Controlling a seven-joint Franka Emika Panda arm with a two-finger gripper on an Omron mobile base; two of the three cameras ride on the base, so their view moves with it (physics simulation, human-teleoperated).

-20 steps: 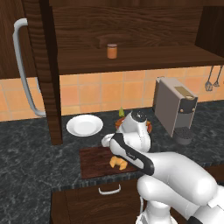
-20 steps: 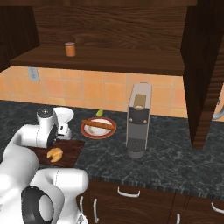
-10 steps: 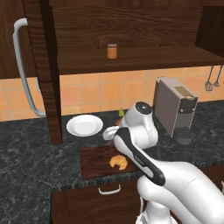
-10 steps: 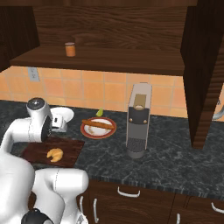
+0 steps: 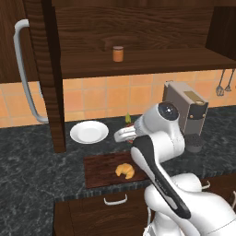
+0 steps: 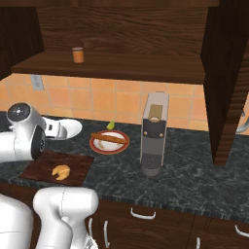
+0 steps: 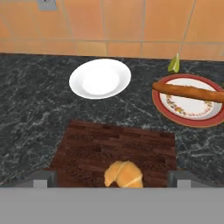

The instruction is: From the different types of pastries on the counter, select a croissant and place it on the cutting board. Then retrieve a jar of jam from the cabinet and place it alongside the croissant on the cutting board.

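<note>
Dark marbled counter (image 5: 27,170) runs along an orange tiled backsplash (image 6: 97,99), with a dark wood cabinet (image 5: 138,60) hanging over it, its long curved grey handle (image 5: 23,78) over on the left. Cutting board (image 7: 118,151) sits near the front edge of the counter and the croissant (image 7: 124,174) is lying on it, toward the board's near edge, nothing touching it. From the hand view, the white plate (image 7: 99,78) is at about 11 o'clock from the board, and the red-rimmed plate (image 7: 192,113) with the long brown pastry stick (image 7: 188,92) across it is at about 2 o'clock, a little green thing (image 7: 174,64) just behind it. Gripper (image 7: 113,178) hangs above the croissant with its fingers (image 7: 41,177) spread wide either side, gripping nothing. Jar of jam (image 5: 118,53) is up on the cabinet shelf, standing upright. Coffee machine (image 6: 153,131) is on the counter at 3 o'clock from the plates.
</note>
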